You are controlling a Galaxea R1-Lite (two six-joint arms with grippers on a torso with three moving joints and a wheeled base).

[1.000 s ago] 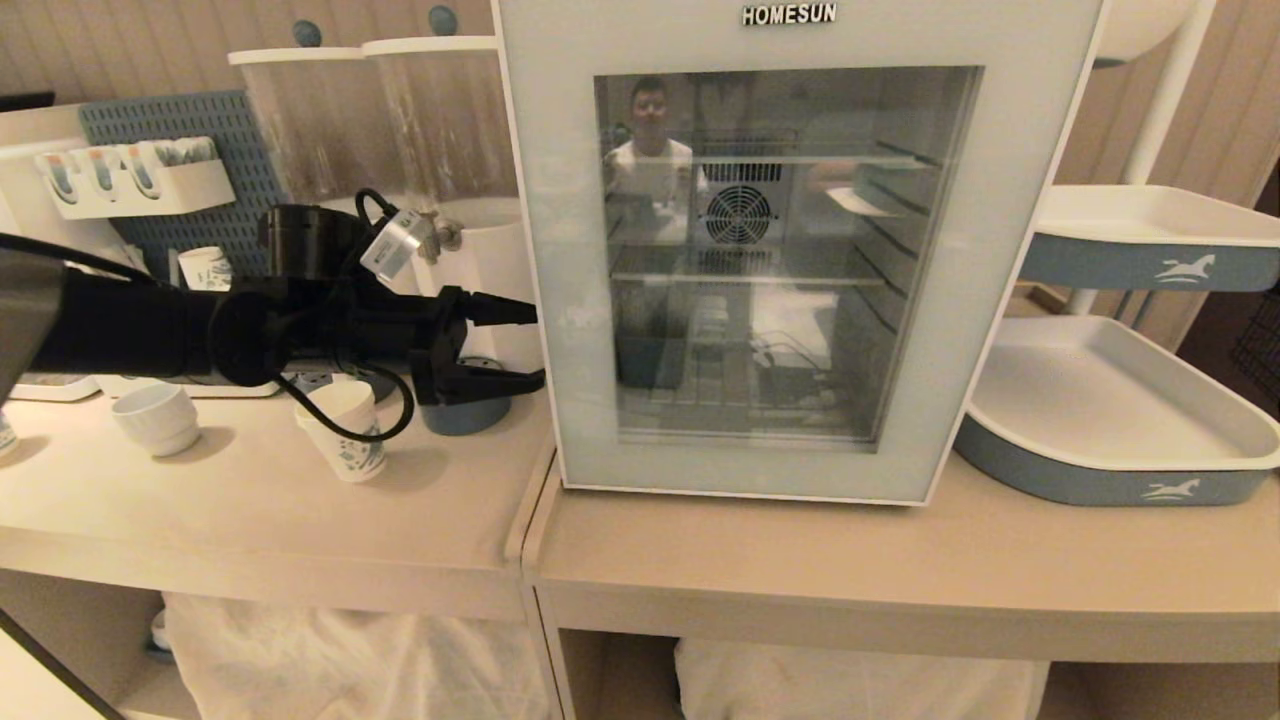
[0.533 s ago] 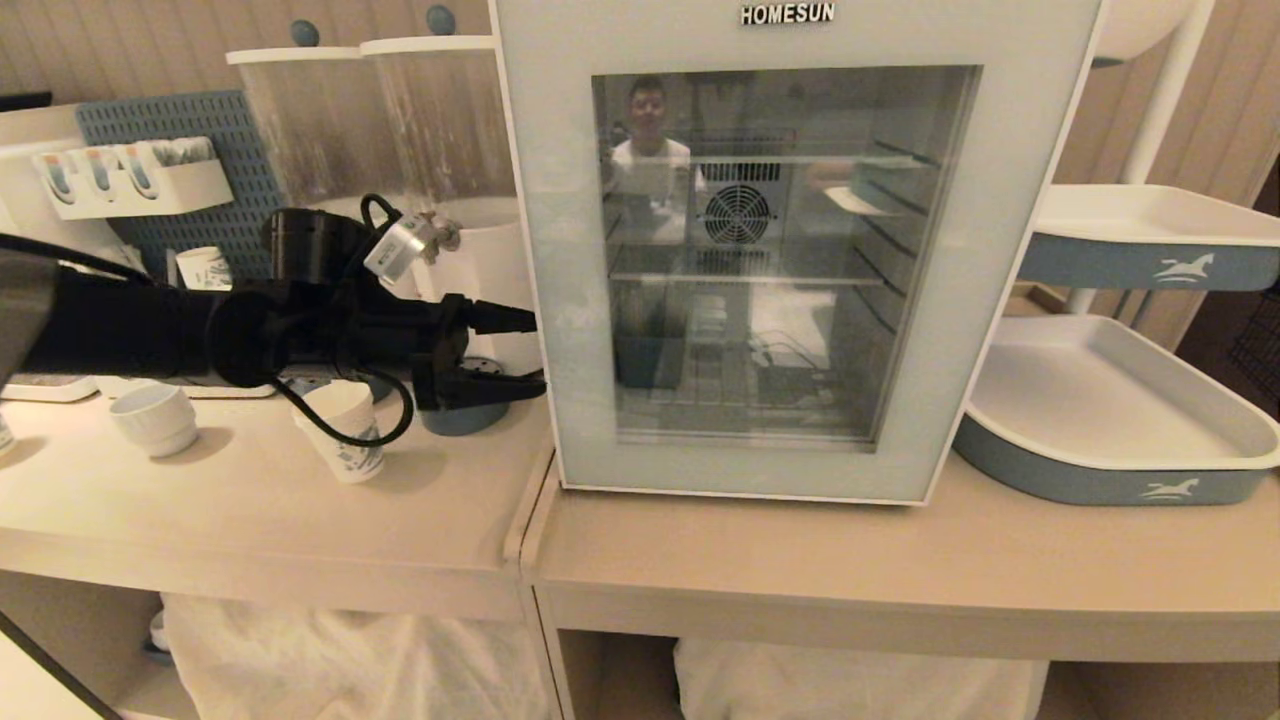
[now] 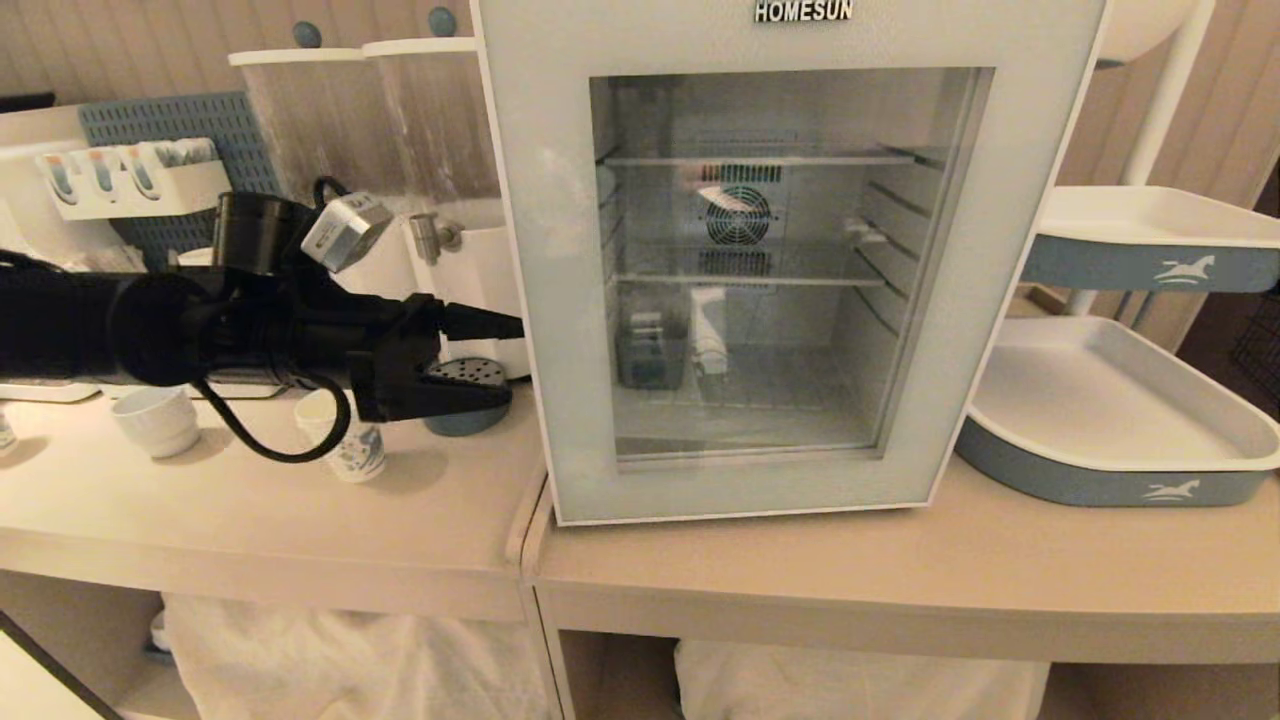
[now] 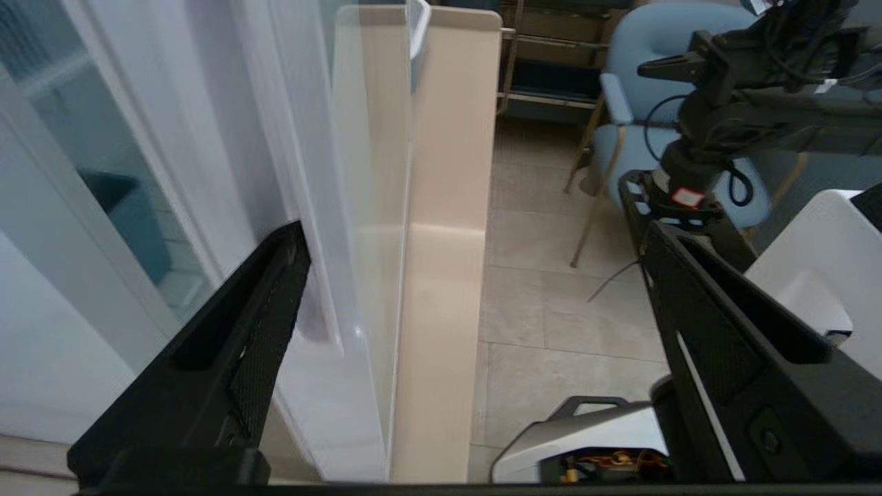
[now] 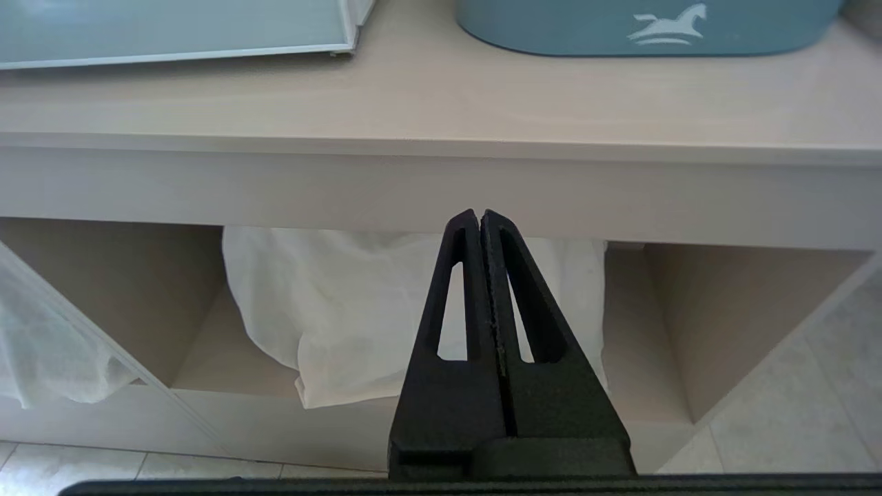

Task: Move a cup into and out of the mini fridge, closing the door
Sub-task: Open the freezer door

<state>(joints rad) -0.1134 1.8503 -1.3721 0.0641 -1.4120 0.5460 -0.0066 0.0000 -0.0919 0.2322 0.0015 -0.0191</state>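
Counter [image 3: 900,570] spans the frame, cloth bundles in the open bays below. Fridge [image 3: 800,40] sits mid-counter, HOMESUN lettering on top, door [image 3: 540,300] swung partly open on its left edge, glass facing the camera; fan and wire shelves visible through it. Low in the glass, a tall pale shape beside a dark box is a reflection, not the cup. Two blue-and-white trays [image 3: 1100,400] stacked on a stand right of the fridge. Left arm reaches in level from the left, left gripper [image 3: 500,360] at the door's free edge, jaws spread wide, nothing pinched; in the left wrist view one finger [image 4: 234,358] is hooked behind that edge, the other finger stands clear in the air. Behind the arm: two clear canisters, a white dispenser with a tap. On the left counter under the arm: a short paper cup [image 3: 350,450], a white mug [image 3: 158,420]. Right gripper [image 5: 480,227] parked low before the counter front, jaws pressed together, empty.
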